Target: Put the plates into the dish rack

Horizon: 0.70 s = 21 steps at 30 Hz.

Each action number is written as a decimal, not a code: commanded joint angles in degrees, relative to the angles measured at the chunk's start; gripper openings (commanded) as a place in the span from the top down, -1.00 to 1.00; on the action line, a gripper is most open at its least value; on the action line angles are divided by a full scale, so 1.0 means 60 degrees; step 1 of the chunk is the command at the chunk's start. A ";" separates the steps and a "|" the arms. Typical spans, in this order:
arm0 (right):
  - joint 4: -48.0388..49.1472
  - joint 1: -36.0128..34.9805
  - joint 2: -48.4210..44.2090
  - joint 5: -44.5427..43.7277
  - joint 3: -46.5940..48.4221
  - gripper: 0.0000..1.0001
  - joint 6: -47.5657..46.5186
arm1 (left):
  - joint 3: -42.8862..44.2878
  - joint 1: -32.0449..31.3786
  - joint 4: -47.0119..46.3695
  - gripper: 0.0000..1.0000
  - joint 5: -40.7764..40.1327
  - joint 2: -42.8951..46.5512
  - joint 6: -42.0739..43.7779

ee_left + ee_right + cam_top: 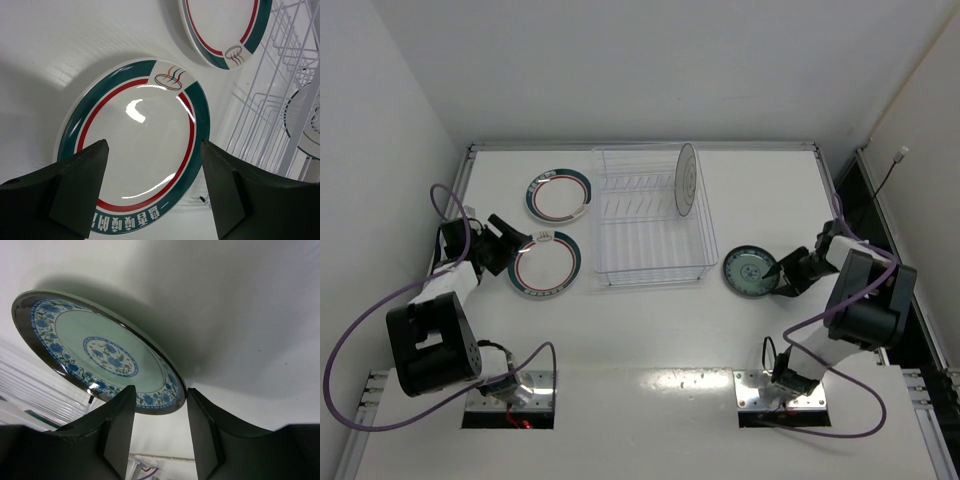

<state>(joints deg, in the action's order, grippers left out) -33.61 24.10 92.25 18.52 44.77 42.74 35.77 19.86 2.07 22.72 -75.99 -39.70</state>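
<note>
Plates: white plate upright in rack, far right. Far teal-rim plate and near teal-rim plate flat on table, left of rack. Small plate right of rack. Left gripper, jaws apart, above near teal-rim plate. Right gripper, jaws apart, straddling small plate's rim.

Lettering in the left wrist view: a row of white Chinese-style characters runs along the teal rim of the nearer plate, upside down. A red steaming-bowl emblem marks its rim, and another emblem marks the second plate.
</note>
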 commanded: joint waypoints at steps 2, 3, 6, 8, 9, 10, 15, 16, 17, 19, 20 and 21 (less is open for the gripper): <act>0.0474 0.0041 0.0240 0.0618 -0.0211 0.17 0.0127 | -0.0029 -0.0058 -0.0242 -0.43 0.0124 0.0008 -0.0019; 0.0474 -0.0046 0.0241 0.0619 -0.0298 0.17 0.0040 | -0.0029 -0.0058 -0.0242 -0.43 0.0124 0.0008 -0.0019; 0.0649 -0.0133 0.0358 0.0721 -0.0619 0.17 0.0040 | -0.0029 -0.0058 -0.0242 -0.43 0.0124 0.0008 -0.0019; 0.0868 -0.0134 0.0460 0.0853 -0.0826 0.17 0.0040 | -0.0029 -0.0058 -0.0242 -0.43 0.0124 0.0008 -0.0019; 0.0869 -0.0134 0.0576 0.0969 -0.0914 0.17 0.0040 | -0.0029 -0.0058 -0.0242 -0.43 0.0124 0.0008 -0.0019; 0.0971 -0.0134 0.0578 0.0970 -0.1016 0.17 -0.0047 | -0.0029 -0.0058 -0.0242 -0.43 0.0124 0.0008 -0.0019; 0.1293 -0.0134 0.0666 0.0985 -0.1105 0.75 -0.0048 | -0.0029 -0.0058 -0.0242 -0.43 0.0124 0.0008 -0.0019; 0.1294 -0.0134 0.0767 0.0985 -0.1018 0.84 -0.0048 | -0.0029 -0.0058 -0.0242 -0.43 0.0124 0.0008 -0.0019; 0.1294 -0.0134 0.0768 0.0985 -0.1017 1.00 -0.0048 | -0.0029 -0.0058 -0.0242 -0.43 0.0124 0.0008 -0.0019; 0.1382 -0.0134 0.0768 0.1102 -0.0711 1.00 -0.0048 | -0.0029 -0.0058 -0.0242 -0.43 0.0037 0.0008 -0.0019; 0.1382 -0.0265 0.0493 0.0899 -0.0376 1.00 -0.0048 | -0.0029 -0.0058 -0.0242 -0.43 0.0037 0.0008 -0.0019; 0.1281 -0.0382 0.0287 0.0781 -0.0140 1.00 -0.0048 | -0.0029 -0.0058 -0.0242 -0.43 0.0037 0.0008 -0.0019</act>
<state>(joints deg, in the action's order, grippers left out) -27.57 23.35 95.81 28.45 40.05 42.65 35.77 19.86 2.07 22.70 -75.99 -39.70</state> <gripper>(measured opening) 0.055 0.714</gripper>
